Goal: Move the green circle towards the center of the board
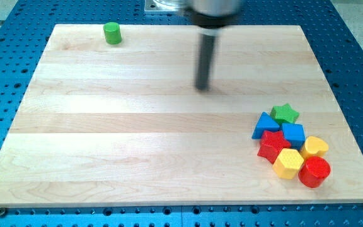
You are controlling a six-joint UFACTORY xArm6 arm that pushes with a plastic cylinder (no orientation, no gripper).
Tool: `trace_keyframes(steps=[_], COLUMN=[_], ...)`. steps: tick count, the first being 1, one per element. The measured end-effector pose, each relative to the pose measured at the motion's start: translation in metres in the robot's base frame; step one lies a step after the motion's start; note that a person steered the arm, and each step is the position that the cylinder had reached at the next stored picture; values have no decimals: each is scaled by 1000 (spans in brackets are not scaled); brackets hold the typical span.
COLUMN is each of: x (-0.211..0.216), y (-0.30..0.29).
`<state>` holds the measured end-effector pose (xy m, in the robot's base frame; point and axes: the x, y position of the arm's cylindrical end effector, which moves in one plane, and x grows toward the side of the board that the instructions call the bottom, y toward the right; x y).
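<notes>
The green circle (pixel 112 33), a short green cylinder, stands near the top left corner of the wooden board (pixel 137 139). My tip (pixel 202 87) is at the end of the dark rod, in the upper middle of the board. It is well to the right of the green circle and a little lower in the view, not touching any block.
A cluster of blocks sits at the lower right: a green star (pixel 286 113), a blue triangle (pixel 265 124), a blue block (pixel 293 133), a red star (pixel 272 145), a yellow heart (pixel 315 147), a yellow hexagon (pixel 288 163) and a red cylinder (pixel 314 171).
</notes>
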<state>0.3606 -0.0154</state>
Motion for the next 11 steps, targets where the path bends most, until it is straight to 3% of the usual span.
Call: trace_keyframes(steps=[1,2,3,4,5,6,7,8,9,10,11], x=[-62,-118,-159,-123,-58,-48,-81,-111,-77,-45,-71], y=[-161,-230,-202,-126,-64,-49,-97,-67,33,64,56])
